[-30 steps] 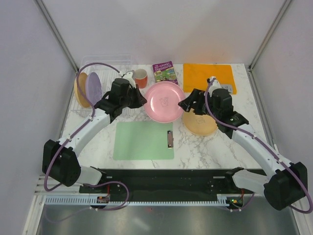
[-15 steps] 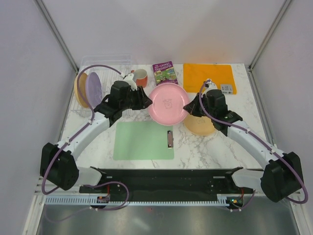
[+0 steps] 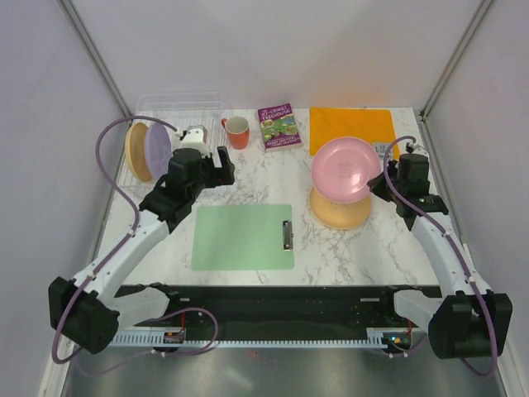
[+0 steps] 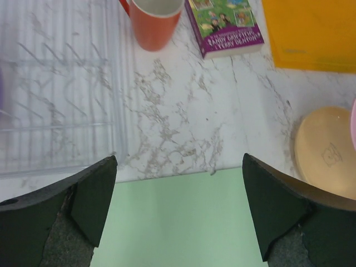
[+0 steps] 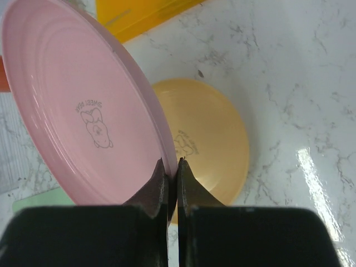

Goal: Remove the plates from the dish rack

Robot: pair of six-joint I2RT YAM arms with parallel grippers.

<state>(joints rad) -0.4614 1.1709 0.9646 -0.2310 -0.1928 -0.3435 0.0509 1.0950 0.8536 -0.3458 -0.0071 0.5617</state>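
Green and matte, the clipboard (image 3: 240, 237) lies flat nearest the arm bases on the white marble-veined table (image 3: 264, 178), with its metal clip at the right edge. Above the clipboard's far left corner hangs the left gripper (image 3: 202, 169), jaws spread wide and holding nothing. Its wrist view shows the dark, grainy fingers (image 4: 94, 194) in the bottom corners, with clipboard and marble between them.

To the right, the right gripper (image 3: 378, 178) is clamped on the rim of the glossy pink plate (image 3: 345, 168). The plate is tilted steeply over the tan-yellow plate (image 3: 339, 215), which lies flat on the table and is partly hidden from above. Only the right wrist view shows the fingertips (image 5: 157, 189) pressed against the thin rim, and a small line drawing in the middle of each plate.

Farther back on the left stands the dish rack (image 3: 186, 103), clear ribbed plastic with thin upright prongs. The yellow-orange plate (image 3: 132, 153) and lilac plate (image 3: 157, 147) stand on edge at its left end.

Along the far side are an orange-red mug (image 3: 236, 131), a purple-edged book (image 3: 279, 126) and a flat orange sheet (image 3: 351, 126).
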